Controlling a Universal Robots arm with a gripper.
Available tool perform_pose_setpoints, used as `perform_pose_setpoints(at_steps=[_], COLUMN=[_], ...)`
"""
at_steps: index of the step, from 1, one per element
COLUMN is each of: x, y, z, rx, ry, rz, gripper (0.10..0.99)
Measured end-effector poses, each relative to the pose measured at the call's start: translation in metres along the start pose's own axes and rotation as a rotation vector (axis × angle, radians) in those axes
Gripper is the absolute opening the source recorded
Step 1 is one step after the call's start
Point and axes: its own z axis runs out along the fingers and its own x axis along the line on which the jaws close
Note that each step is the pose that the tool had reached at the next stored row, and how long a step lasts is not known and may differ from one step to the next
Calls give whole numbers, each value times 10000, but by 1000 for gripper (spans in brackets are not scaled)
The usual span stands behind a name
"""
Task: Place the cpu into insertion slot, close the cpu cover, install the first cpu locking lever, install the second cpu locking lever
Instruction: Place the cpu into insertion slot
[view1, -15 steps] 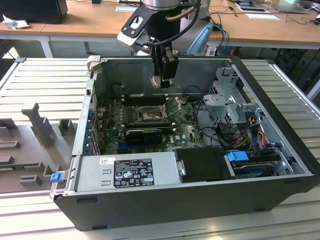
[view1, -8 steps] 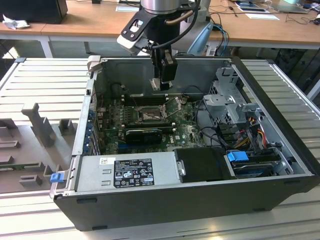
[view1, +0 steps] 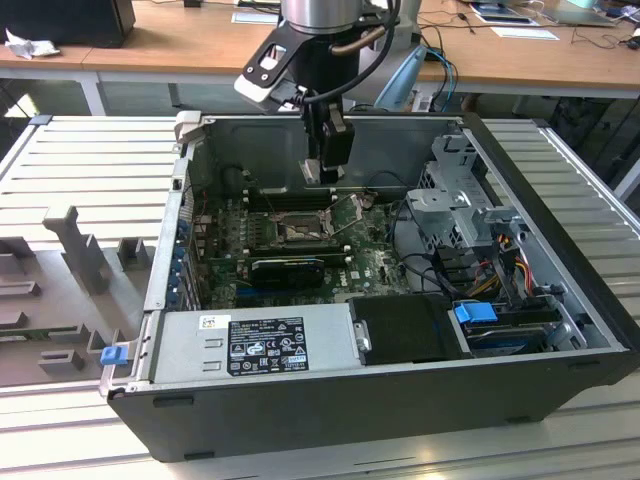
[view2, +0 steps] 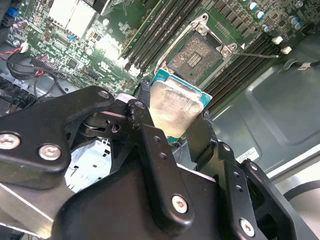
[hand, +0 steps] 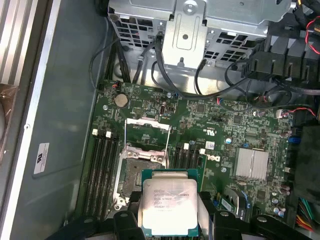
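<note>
In the exterior view the open computer case (view1: 400, 405) lies on a ribbed table (view1: 90, 170). The arm reaches in from the far side, and its gripper (view1: 322, 172) hangs above the motherboard (view1: 372, 268). The dark fingers (view2: 201, 136) are clamped on the cpu (view2: 175, 106), one on each of two opposite edges, and its pale metal face looks back at both wrist cameras. The chip is in the air, not seated. The insertion slot (view1: 300, 231) lies bare below it, and in the exterior view the gripper sits at about twelve o'clock from the slot. In the first wrist view the cpu cover (hand: 148, 121) is swung open off the socket, a thin silvery frame with the green board showing through its cut-out. Long black memory slots (hand: 100, 165) run along both sides of the socket. From the slot, in the exterior view, the grey power supply (view1: 255, 342) lies at around six o'clock against the near wall. The metal drive cage (view1: 462, 200) stands at roughly three o'clock, towards the exterior view's right.
</note>
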Motion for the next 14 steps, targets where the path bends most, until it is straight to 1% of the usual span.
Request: perform_pose_setpoints(at_steps=[7,9,12,14], x=[-1,-1,-1,-2], y=[-4,-5,-7,-8], z=[44,55,81,93], rx=[-1,-4,-16,-18], ry=[-3,-25,-77,-89], rz=[29,269,879,1021], gripper=[529,529,529,529])
